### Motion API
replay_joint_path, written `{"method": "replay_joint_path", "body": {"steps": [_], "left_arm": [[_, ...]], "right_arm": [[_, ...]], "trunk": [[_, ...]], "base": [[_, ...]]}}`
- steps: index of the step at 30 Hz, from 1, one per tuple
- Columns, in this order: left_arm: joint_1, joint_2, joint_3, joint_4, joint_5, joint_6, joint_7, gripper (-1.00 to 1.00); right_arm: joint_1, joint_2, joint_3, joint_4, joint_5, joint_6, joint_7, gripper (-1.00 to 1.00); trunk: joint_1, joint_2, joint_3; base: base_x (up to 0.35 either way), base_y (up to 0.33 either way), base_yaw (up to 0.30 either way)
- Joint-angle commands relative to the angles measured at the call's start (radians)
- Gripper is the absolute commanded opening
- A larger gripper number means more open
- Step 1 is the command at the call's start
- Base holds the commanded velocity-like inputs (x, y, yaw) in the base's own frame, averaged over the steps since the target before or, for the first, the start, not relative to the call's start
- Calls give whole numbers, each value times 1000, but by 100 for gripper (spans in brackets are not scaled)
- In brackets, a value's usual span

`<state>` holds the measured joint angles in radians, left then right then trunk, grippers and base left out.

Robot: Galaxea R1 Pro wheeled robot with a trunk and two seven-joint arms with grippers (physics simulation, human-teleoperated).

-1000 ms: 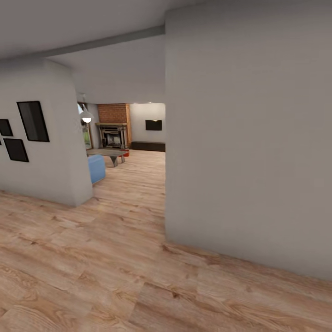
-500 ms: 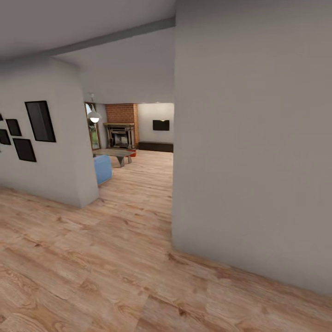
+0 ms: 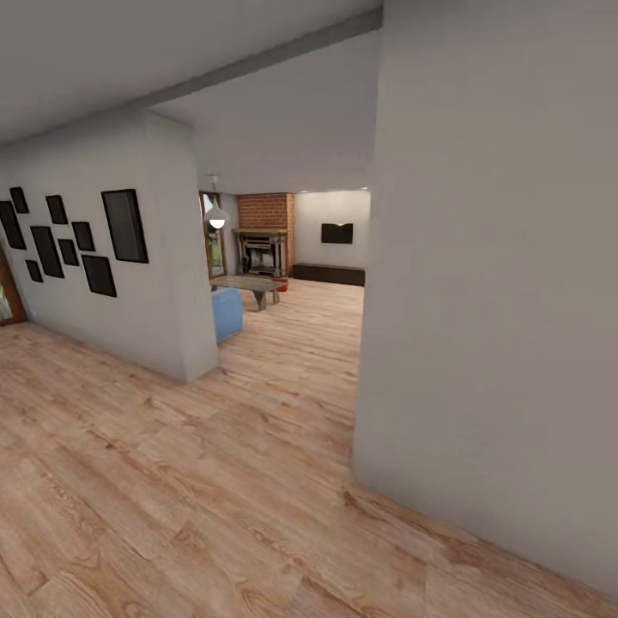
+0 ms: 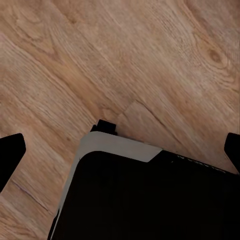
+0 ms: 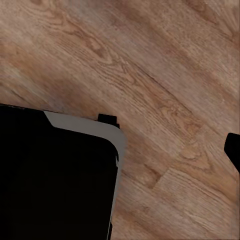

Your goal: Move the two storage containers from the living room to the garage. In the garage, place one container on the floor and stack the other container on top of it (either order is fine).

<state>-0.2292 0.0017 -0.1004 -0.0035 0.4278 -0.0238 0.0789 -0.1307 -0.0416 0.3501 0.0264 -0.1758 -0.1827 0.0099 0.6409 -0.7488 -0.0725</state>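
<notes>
A: Where are the storage containers?
B: One small orange-red bit (image 3: 282,286) shows far off, just right of the living room's table (image 3: 251,283), before the brick fireplace (image 3: 263,233).
A: And the fingers?
B: Left fingers (image 4: 11,154) spread wide over plank floor (image 4: 150,60), holding nothing. Right fingers (image 5: 233,147): also spread wide, holding nothing.

Place type: furnished home interior, hallway opening into a living room.
Flooring: light wood plank floor (image 3: 215,463).
Walls: plain grey-white walls (image 3: 498,283); black rectangular picture frames (image 3: 124,225).
Furnishing: red brick fireplace (image 3: 264,230); blue upholstered sofa end (image 3: 227,312); low coffee table (image 3: 249,284); white pendant lamp (image 3: 217,220).
</notes>
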Motion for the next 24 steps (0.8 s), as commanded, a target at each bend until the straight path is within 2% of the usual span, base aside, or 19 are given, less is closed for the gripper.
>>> {"method": "replay_joint_path", "body": {"steps": [1,24], "left_arm": [[-1,0,-9,0,8,-2,2,100],[-1,0,-9,0,8,-7,2,100]], "right_arm": [[-1,0,9,3,-10,-6,1,100],[-1,-1,10,3,-8,-6,2,100]], "trunk": [[1,-1,-2],[1,-1,-2]], "base": [[323,0,269],[323,0,270]]}}
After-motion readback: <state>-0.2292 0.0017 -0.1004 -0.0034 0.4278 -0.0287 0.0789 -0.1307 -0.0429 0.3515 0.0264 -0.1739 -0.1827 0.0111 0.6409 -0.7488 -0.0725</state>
